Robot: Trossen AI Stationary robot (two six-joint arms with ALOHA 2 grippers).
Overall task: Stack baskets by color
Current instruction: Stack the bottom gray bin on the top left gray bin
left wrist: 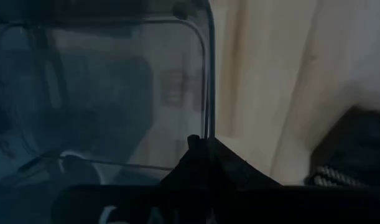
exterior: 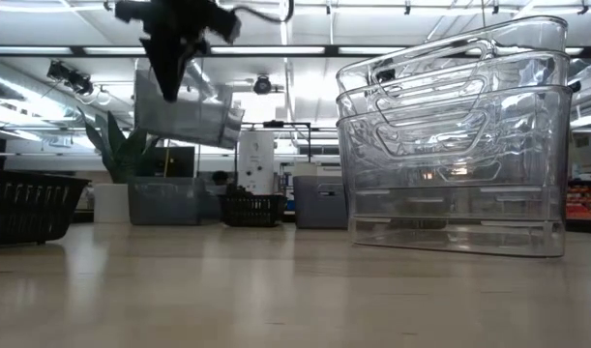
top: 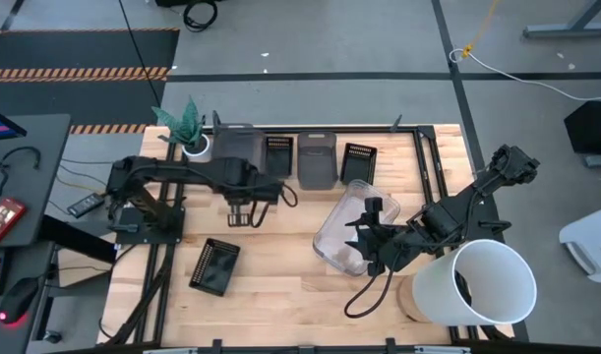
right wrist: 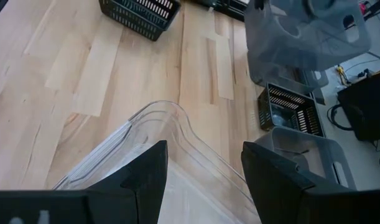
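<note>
My left gripper (exterior: 174,70) is shut on a smoky grey basket (exterior: 189,114) that hangs in the air over the far left of the table. Under it, another grey basket (exterior: 164,200) stands beside the plant pot. A third grey basket (top: 317,159) stands between two black slotted baskets (top: 278,154) (top: 359,162) along the far edge, and one more black basket (top: 214,265) lies near left. A nested stack of clear baskets (exterior: 455,145) rests on its base at centre right. My right gripper (right wrist: 205,180) is open, with both fingers in the air above the clear stack. My left gripper pinches the grey basket's wall at its rim (left wrist: 208,115) between the two fingers, at one end of the basket. The fingers come from above, pointing steeply down. The basket hangs tilted below them, clear of the table and of the basket under it.
A big white bucket (top: 477,285) stands at the near right, close to my right arm. A green plant in a white pot (top: 190,133) stands at the far left corner. Bare wood lies in the middle and along the near edge (top: 300,305).
</note>
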